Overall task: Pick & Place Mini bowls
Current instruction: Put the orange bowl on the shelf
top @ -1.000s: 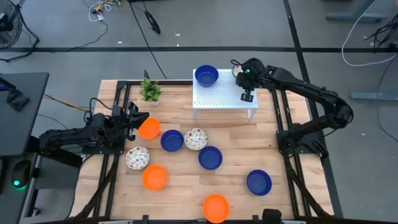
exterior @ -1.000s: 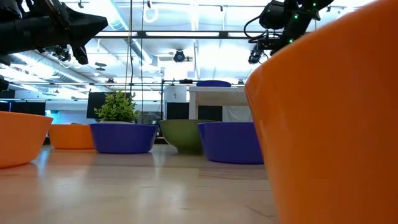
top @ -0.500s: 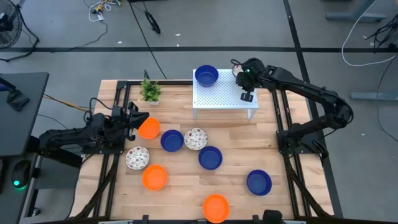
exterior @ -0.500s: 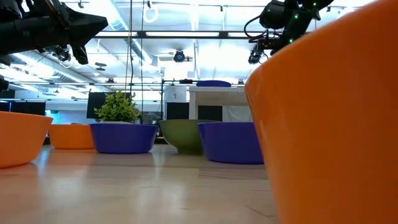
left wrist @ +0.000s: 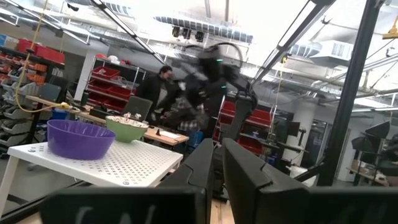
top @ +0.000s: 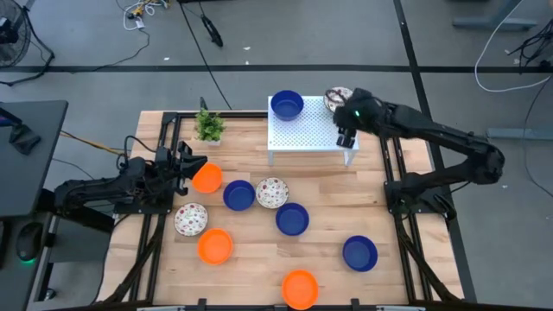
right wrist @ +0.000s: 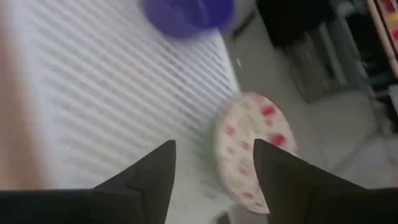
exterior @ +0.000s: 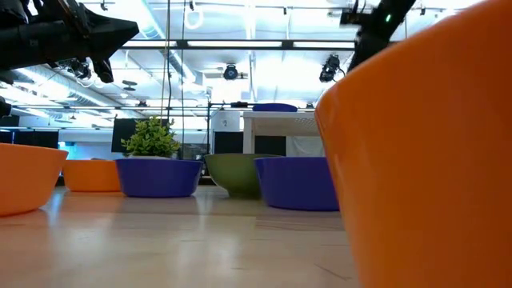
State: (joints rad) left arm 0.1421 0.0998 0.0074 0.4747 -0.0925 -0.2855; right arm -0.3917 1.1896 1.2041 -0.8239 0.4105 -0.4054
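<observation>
Since one second ago my right gripper (top: 345,138) has let go of the speckled bowl (top: 337,97) and has moved up a little; now it hangs above the right side of the white perforated stand. Its two fingers (right wrist: 152,171) are spread wide and nothing is between them. The speckled bowl rests on the far right corner of the stand, partly over the edge, and it looks tilted in my right wrist view, though that view is blurred. A blue bowl (top: 287,105) sits on the far left corner of the same stand. My left gripper (top: 186,167) is at the left side of the table and its fingers are closed on nothing, well above the table, near an orange bowl (top: 207,178), which rests on the wood. The other bowls lie on the table (top: 259,259): a blue one (top: 238,195) touching a speckled one (top: 272,193), a blue one (top: 293,218) just beside them, a speckled one (top: 191,218) and an orange one (top: 215,246) at the left, a blue one (top: 359,253) at the right, and an orange one (top: 300,288) at the near edge. The small green plant (top: 208,126) stands left of the stand.
</observation>
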